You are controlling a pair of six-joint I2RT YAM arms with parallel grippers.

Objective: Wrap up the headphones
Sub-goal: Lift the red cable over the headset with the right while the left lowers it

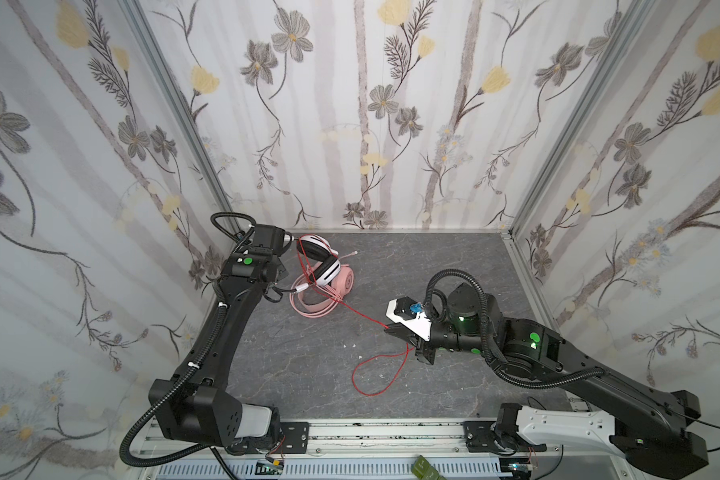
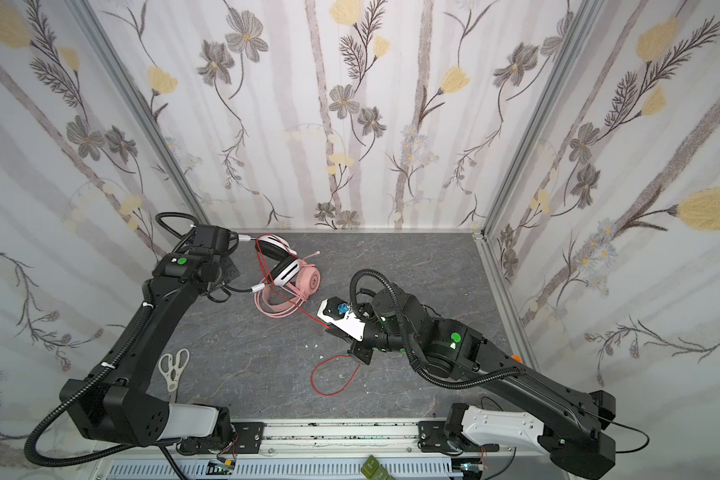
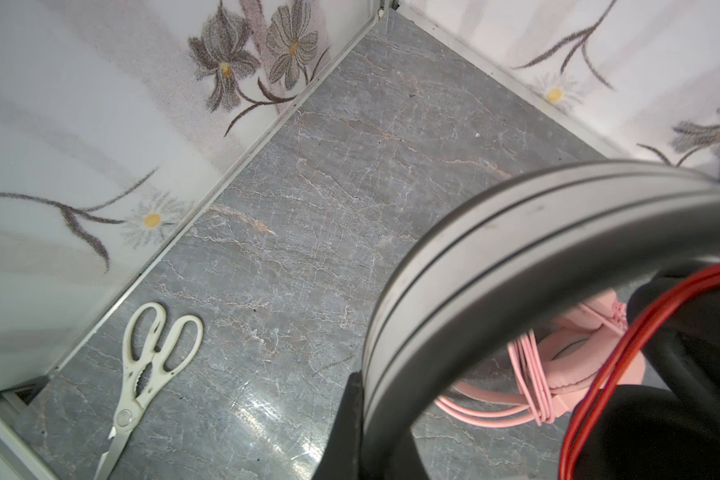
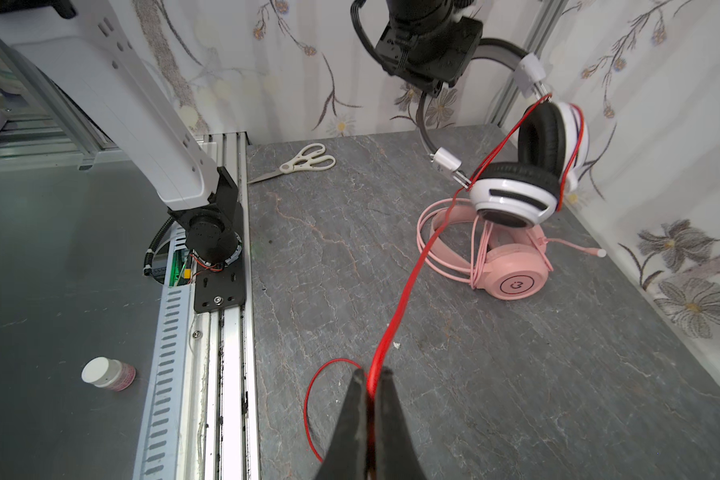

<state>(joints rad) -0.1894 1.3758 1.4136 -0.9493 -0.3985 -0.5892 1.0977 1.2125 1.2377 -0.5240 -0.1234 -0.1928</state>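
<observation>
white-and-black headset (image 4: 516, 195): held up off the table (image 4: 516, 395) near the back left corner in both top views, its earcups over the pink headset (image 4: 516, 282)
red cable (image 4: 395, 316): several turns around the earcups, then a taut run to the right claw (image 4: 373, 386); a slack loop lies on the table
left claw (image 4: 433, 83): pressed together on the grey headband
right claw: pinching the red cable
pink headset: on the table, pink cable coiled around it, mic boom sticking out
scissors (image 4: 304, 164): flat near the left arm's base, well apart
</observation>
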